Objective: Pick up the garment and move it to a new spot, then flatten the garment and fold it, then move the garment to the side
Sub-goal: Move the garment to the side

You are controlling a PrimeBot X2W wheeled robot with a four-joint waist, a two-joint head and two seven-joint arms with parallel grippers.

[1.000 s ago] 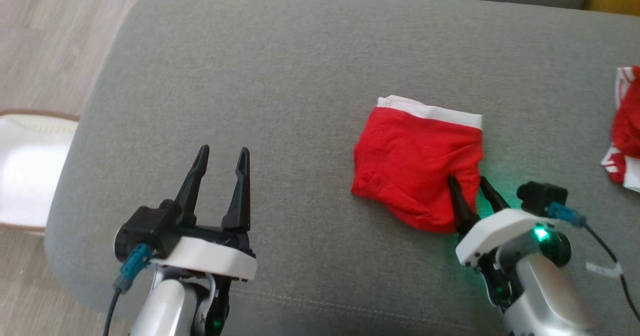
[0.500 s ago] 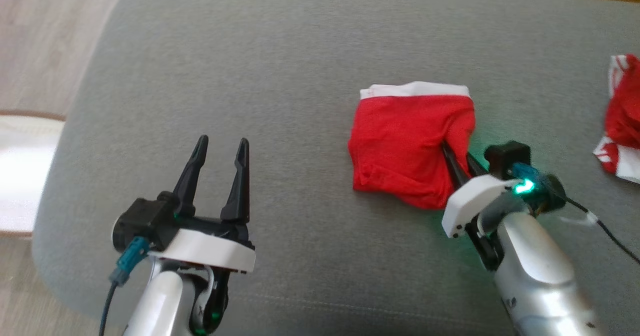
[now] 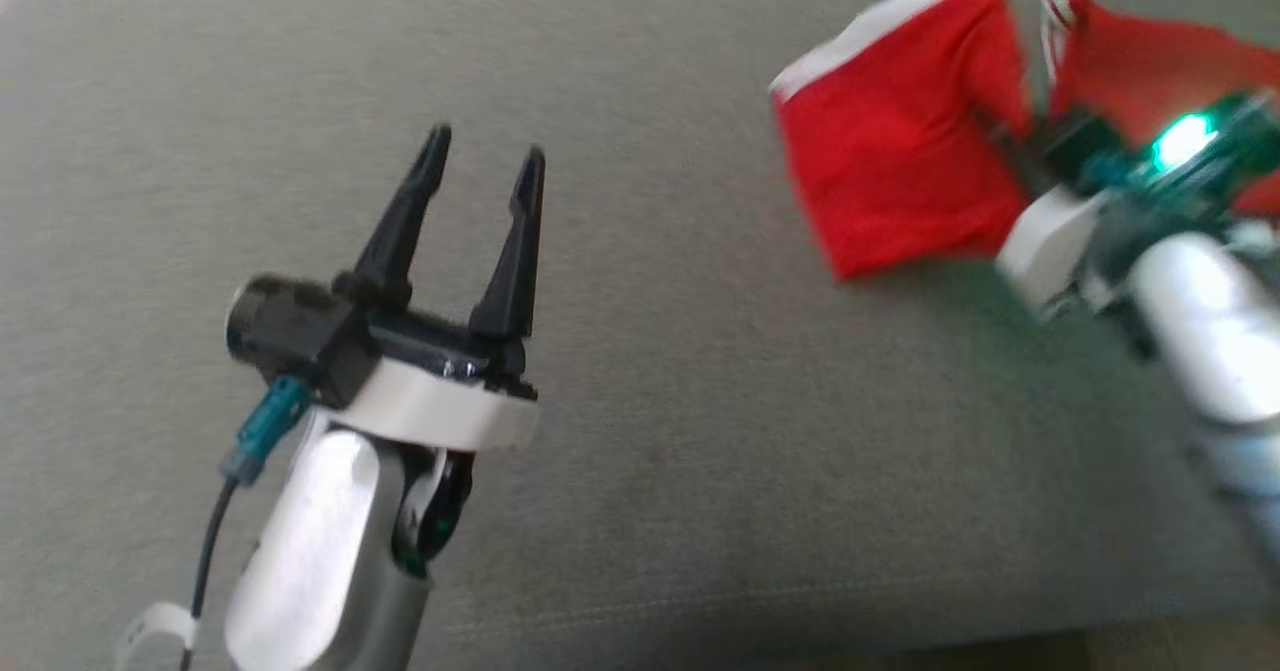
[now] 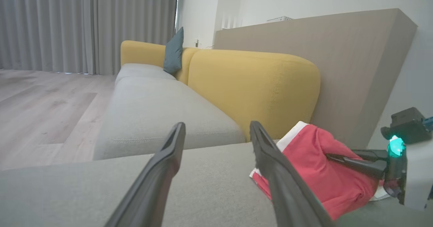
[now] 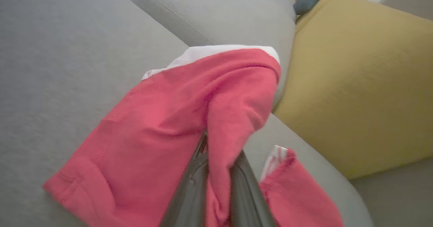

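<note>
Right gripper (image 5: 216, 173) fingers clamped on a raised fold of the red garment (image 5: 152, 118), likely for carrying; the rest drapes beyond the fingertips. Left gripper (image 3: 487, 151) fingers apart, empty.

Head overhead, wrists raised, right facing garment (image 3: 900, 171), left facing sofa.

The right hand (image 5: 216, 179), open around the edge of the red shorts (image 3: 900, 141) a second ago, now pinches a fold of them. It has lifted that side off the grey cushion (image 3: 700, 401) and brought them beside the other red garment (image 3: 1140, 51). The head camera has swung too.
</note>
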